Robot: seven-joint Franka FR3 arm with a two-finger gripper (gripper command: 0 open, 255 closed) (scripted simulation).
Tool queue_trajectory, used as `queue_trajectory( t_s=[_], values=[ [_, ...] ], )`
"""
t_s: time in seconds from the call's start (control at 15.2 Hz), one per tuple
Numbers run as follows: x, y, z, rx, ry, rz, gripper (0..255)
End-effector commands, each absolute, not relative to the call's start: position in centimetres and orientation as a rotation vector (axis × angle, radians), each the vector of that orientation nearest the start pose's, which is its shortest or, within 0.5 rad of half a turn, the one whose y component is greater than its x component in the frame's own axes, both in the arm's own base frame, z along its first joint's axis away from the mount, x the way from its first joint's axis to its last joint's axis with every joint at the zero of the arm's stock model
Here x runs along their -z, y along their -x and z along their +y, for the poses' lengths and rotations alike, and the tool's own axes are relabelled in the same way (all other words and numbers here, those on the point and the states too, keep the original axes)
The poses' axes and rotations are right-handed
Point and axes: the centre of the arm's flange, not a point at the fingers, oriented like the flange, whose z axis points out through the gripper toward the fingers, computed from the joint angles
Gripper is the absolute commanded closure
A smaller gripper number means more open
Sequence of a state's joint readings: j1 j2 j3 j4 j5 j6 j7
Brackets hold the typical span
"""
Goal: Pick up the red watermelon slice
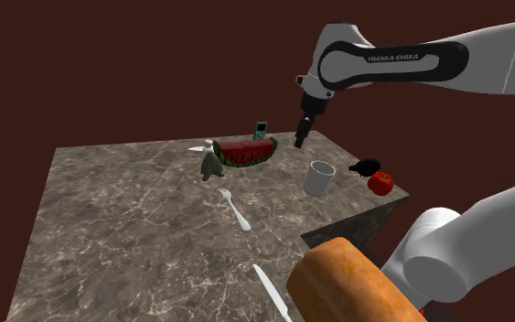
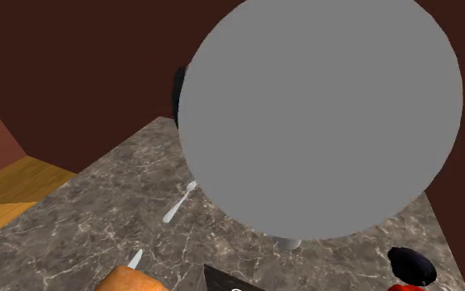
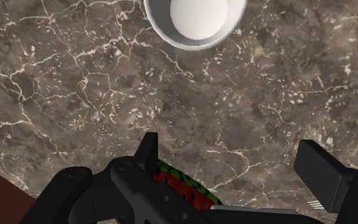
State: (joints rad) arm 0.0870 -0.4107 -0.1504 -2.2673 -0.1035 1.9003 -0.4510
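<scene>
The red, green-rinded watermelon slice (image 1: 249, 153) is seen lying past the white round cup (image 1: 319, 177) — the all-black gripper (image 1: 299, 139), jaws spread wide, is poised over its cup-side end (not astride), long axis seemingly slanted to them.

Red, green-rinded watermelon slice (image 1: 249, 153), rind down, far across marbled table (image 1: 136, 238)

Arm (image 1: 498, 55): smooth white shells, thick and rounded.
Joint band (image 1: 383, 62): glossy black collar set into the white shell, with "FRANKA EMIKA" across it in white letters.
Wrist (image 1: 315, 87): pale grey knuckle with a small dark stub at its 9 o'clock.
Gripper (image 1: 299, 139): all black and slim, at 6 o'clock of the wrist.
Fingers (image 3: 320, 168): matte black, blocky, with flat faces.
Lower link (image 1: 488, 233): curved white tube at 5 o'clock of the band.
</scene>
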Motion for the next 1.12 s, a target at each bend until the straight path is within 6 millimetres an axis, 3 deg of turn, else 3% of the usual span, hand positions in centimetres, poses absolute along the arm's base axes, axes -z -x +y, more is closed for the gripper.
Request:
queue_trajectory(
  t_s=[0.0, 0.4, 0.86, 1.06],
  values=[
    [-51.0, -45.6, -4.3, 0.042, 3.072, -0.829, 0],
    [-48.1, -53.1, -3.4, 0.028, 2.908, -1.23, 0],
    [-44.5, -61.0, 0.2, 0.011, 2.652, -1.659, 0],
    [-43.3, -62.3, 1.1, 0.008, 2.596, -1.735, 0]
  ],
)
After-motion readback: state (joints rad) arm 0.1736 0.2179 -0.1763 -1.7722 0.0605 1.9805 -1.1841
